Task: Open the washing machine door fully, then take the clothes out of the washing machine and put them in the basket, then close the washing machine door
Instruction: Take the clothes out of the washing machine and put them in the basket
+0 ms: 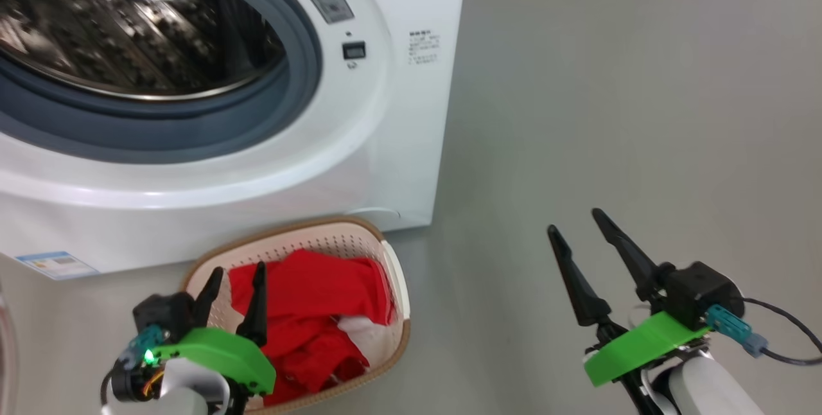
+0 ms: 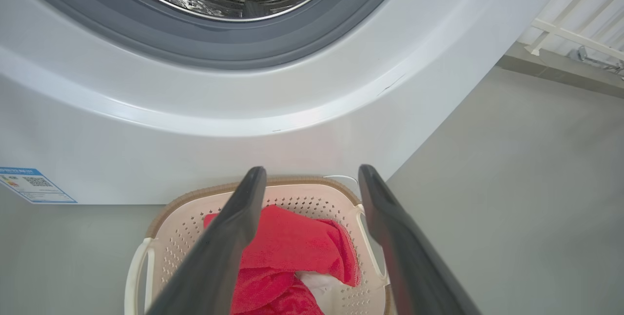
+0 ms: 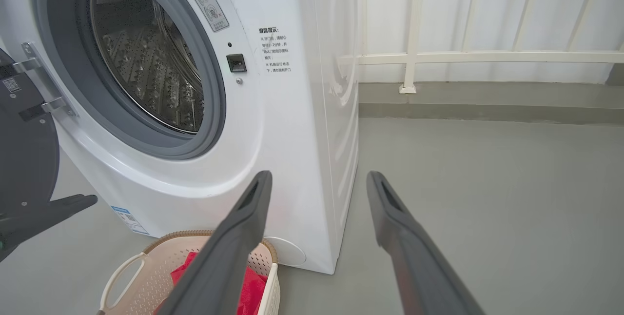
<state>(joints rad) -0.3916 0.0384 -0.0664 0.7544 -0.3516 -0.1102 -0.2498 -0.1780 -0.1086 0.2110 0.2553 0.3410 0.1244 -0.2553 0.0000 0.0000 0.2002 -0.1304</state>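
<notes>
The white washing machine [image 1: 398, 145] stands with its steel drum [image 1: 128, 36] exposed, and no fabric shows inside. Its dark door [image 3: 24, 159] hangs swung open at the left of the right wrist view. The cream basket [image 1: 392, 267] sits on the floor against the machine's base, and the red and white clothes [image 1: 314, 299] lie in it. My left gripper [image 1: 239, 268] hovers open just above the basket's near left side, nothing between its fingers. In the left wrist view, that gripper [image 2: 312, 168] points over the clothes [image 2: 292, 246]. My right gripper [image 1: 575, 220] is open over bare floor to the right.
Grey floor [image 1: 610, 113] stretches to the right of the machine. A white railing [image 3: 414, 56] and a low kerb run along the back wall. A blue label [image 1: 54, 265] marks the machine's lower left front.
</notes>
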